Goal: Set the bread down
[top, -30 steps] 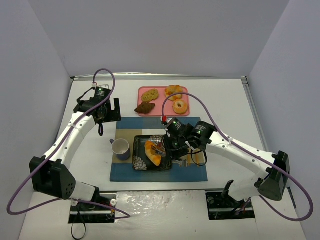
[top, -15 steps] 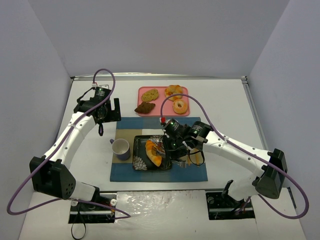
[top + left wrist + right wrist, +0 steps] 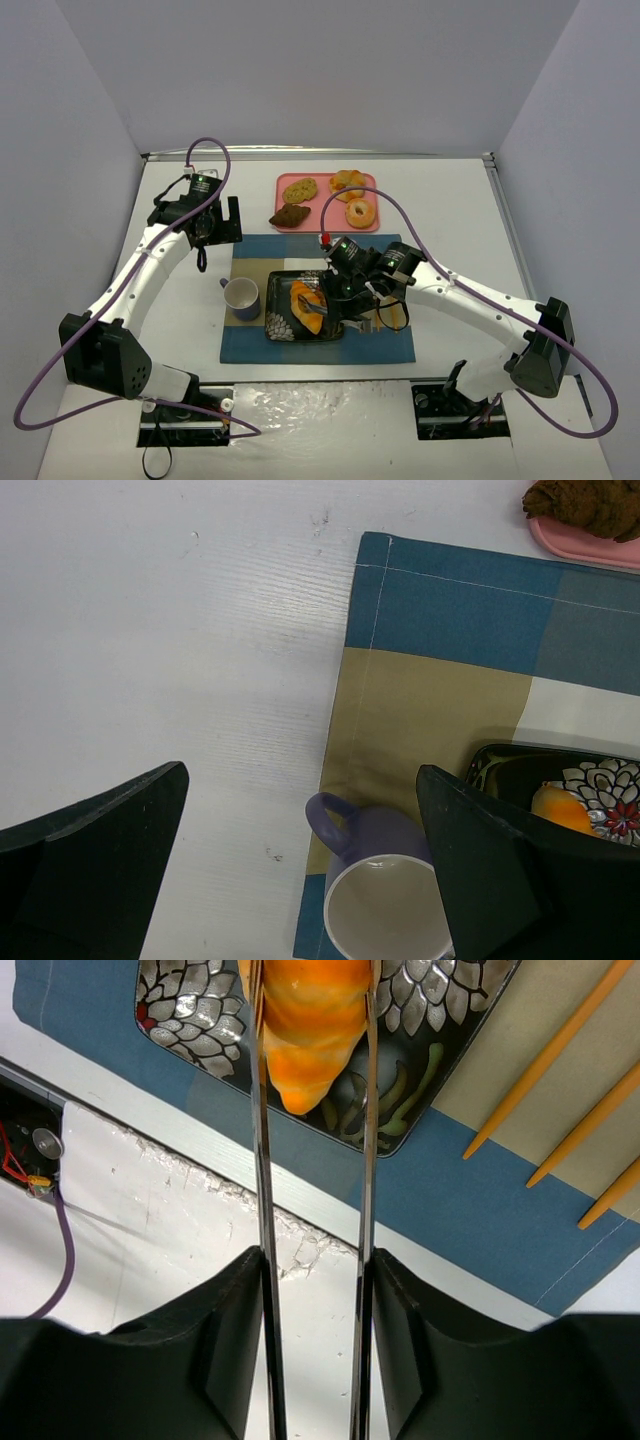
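Right gripper [image 3: 322, 299], pinching the croissant [image 3: 315, 1020] with tongs, has shifted slightly left over the dark patterned plate [image 3: 180, 1005], so release looks near; left gripper [image 3: 300, 775] hangs spread, idle.

Right fingers [image 3: 232, 1350] pinched close, left fingers [image 3: 90, 870] (well away) spread wide.

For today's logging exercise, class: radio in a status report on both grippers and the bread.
Left gripper open, hovering by the mug. Right gripper shut on tongs holding croissant, over the dark plate. Nothing blocking.
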Tool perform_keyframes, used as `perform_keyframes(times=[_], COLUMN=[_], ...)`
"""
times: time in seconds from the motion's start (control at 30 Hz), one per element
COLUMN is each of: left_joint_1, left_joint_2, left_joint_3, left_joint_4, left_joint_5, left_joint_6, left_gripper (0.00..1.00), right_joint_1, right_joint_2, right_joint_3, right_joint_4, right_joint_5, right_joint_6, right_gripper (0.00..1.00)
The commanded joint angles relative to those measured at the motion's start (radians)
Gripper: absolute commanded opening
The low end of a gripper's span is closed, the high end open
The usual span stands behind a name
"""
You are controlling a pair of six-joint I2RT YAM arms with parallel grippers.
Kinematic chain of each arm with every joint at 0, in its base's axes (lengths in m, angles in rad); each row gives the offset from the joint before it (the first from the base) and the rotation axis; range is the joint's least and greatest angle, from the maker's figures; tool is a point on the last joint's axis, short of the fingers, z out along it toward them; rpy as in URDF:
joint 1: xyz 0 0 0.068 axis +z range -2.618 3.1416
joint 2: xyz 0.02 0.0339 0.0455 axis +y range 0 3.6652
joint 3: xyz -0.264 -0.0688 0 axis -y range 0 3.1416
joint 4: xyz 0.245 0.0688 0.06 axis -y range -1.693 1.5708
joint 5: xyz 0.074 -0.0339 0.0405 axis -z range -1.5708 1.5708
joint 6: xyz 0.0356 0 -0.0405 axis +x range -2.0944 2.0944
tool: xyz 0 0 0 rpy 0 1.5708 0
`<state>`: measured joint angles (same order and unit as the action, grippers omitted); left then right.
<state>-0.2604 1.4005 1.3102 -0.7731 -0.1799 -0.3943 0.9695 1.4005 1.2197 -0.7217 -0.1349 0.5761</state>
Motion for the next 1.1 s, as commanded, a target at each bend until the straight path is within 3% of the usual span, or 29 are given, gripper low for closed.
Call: perform_keyframes(times=[0.0, 1.07], left_joint_1=[0.007, 0.007], left_joint_2=[-0.044, -0.043], left_joint_3=[0.017, 0.008], left_joint_4=[0.024, 0.027], left_joint_5=[-0.004, -0.004], left_joint_6=[0.004, 0.005], left_gripper=[0.97, 0.97], right_joint_1=[0.005, 0.006], right_joint_2=[-0.001, 0.008], right_joint_3=[0.061, 0.093], right_joint_4=[0.013, -0.024], right_joint_5=[0.012, 0.01], right_joint_6=[-0.002, -0.014], right_gripper=[0.42, 0.5])
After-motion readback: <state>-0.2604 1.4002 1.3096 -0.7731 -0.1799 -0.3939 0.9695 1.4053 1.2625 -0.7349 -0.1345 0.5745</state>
